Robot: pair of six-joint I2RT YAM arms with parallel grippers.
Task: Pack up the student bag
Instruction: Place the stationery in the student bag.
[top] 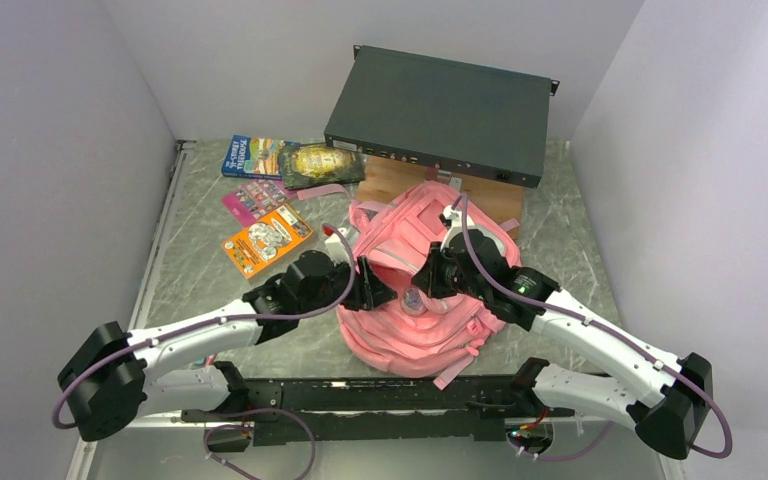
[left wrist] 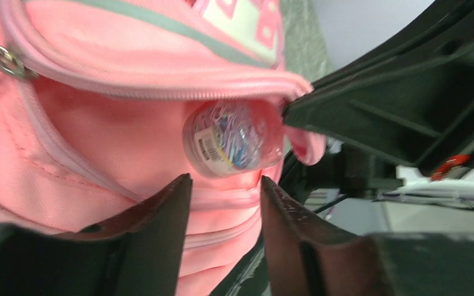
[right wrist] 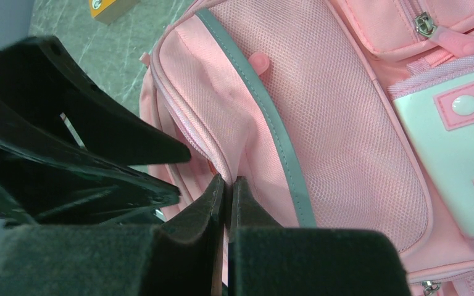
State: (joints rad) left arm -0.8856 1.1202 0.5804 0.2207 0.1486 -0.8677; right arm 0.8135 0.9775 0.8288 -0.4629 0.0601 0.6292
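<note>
The student bag (top: 430, 340), a soft pink backpack, lies in the middle of the table between both arms. A clear round container of coloured paper clips (left wrist: 234, 139) sits in the mouth of an open pocket, also visible from above (top: 413, 300). My left gripper (left wrist: 225, 180) is open just short of the container, with nothing between its fingers; it reaches in from the left (top: 380, 292). My right gripper (right wrist: 227, 180) is shut on the pink fabric edge of the bag (right wrist: 345, 105) at that pocket opening, and from above it sits on the bag's right side (top: 428, 275).
At the back left lie a blue book (top: 252, 156), a dark green packet (top: 318, 165), a pink card (top: 253, 200) and an orange booklet (top: 267, 239). A dark grey rack unit (top: 440, 113) rests on a wooden box (top: 400, 180) behind the bag. Walls close in on three sides.
</note>
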